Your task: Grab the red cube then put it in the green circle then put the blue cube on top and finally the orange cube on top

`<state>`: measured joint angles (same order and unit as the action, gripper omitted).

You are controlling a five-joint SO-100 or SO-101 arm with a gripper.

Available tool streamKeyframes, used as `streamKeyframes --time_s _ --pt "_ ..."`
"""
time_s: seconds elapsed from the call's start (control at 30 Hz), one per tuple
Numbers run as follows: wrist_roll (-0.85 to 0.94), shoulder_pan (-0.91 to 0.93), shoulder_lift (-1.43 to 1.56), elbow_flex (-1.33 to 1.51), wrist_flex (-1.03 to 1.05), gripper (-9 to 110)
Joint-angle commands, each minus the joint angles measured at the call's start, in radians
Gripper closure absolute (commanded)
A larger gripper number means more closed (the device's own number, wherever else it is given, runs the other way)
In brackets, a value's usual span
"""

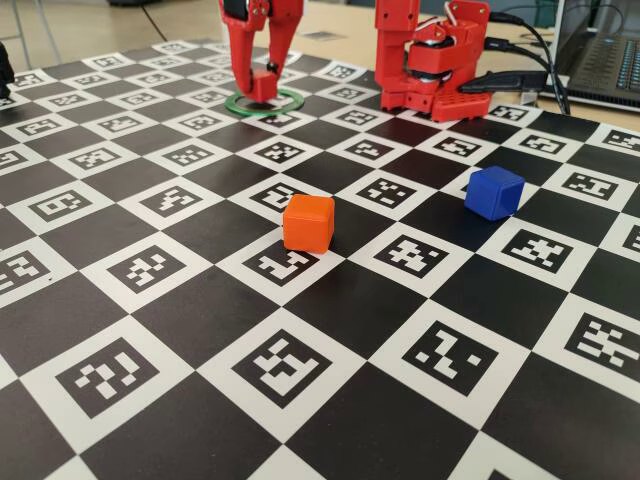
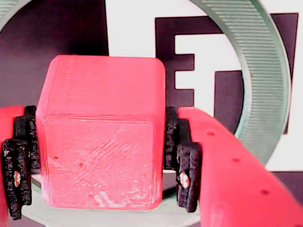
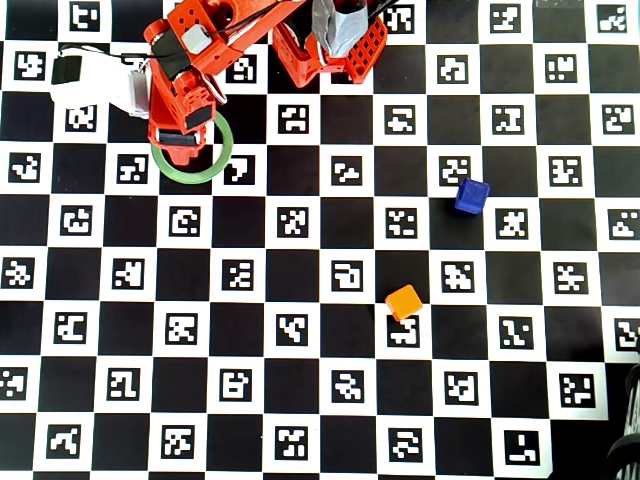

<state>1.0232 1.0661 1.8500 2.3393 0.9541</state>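
red cube (image 2: 99, 137), matte, faintly scuffed

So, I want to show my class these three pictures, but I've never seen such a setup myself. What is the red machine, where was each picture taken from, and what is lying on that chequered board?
The red machine is a small robot arm ending in a two-finger gripper.

One picture comes from a fixed camera low at the table's side, one from a camera looking straight down, and the close-up from a camera riding on the arm's wrist.

The black-and-white chequered board carries printed code markers. On it lie a small bright orange plastic cube, a small royal blue plastic cube and a thin flat green ring.

The gripper's black pads are closed on a small deep red plastic cube, inside the ring. Whether it touches the board I cannot tell.
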Motion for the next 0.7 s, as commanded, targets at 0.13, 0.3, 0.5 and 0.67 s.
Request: streamKeyframes --time_s 0.13,0.3,0.5,0.67 --pt "0.009 -0.009 0.009 -0.003 -0.014 98" --pt "0.014 -0.008 0.009 0.000 -0.017 96" --pt "0.020 -0.008 0.009 0.008 -0.018 87" --pt "0.021 -0.005 0.012 0.009 -0.020 83"
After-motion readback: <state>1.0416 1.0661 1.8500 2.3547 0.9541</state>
